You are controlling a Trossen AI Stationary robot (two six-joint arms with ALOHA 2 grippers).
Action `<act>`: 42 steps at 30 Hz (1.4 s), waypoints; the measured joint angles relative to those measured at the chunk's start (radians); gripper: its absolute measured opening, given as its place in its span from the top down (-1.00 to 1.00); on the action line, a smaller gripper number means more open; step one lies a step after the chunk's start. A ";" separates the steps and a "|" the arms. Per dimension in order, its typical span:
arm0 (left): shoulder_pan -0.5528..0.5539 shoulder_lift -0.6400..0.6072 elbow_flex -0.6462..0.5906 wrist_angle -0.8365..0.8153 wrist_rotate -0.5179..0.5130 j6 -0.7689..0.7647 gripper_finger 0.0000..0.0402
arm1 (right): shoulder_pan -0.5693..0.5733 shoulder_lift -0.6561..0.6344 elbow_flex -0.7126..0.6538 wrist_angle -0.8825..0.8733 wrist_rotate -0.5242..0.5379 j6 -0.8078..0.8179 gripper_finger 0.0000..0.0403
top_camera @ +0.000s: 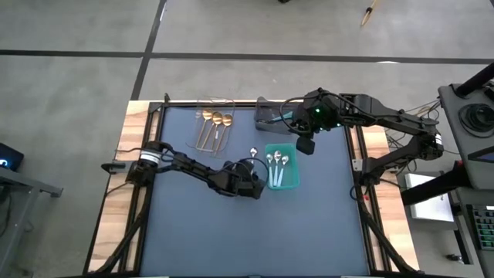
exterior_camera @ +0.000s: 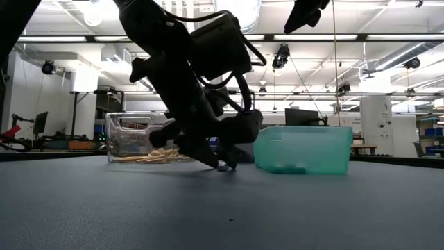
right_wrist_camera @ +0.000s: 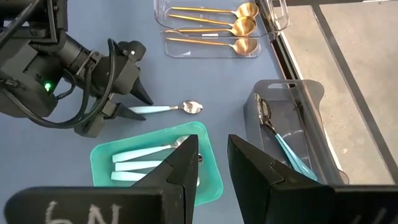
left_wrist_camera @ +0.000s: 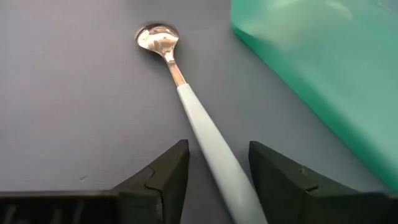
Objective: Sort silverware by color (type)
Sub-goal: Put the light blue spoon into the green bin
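Left pincer (left_wrist_camera: 214, 177) apart astride blue-handled spoon (left_wrist_camera: 186, 106) on dark mat (left_wrist_camera: 74, 112); right pincer (right_wrist_camera: 212, 163) apart.

A robotics lab or industrial workshop hall is indicated. In the low view, long fluorescent ceiling light strips (exterior_camera: 326, 37) and exposed ducting are seen across the top of the frame, with a computer monitor (exterior_camera: 300, 115) at centre right. In the high view, a bare grey concrete floor (top_camera: 69, 85) with dark seam lines fills the upper frame, and a grey control console (top_camera: 472, 116) is seen at right.
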 joint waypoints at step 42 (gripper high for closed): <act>0.007 -0.201 -0.008 -0.236 -0.035 -0.150 0.82 | 0.000 -0.055 0.000 -0.023 -0.002 0.013 0.62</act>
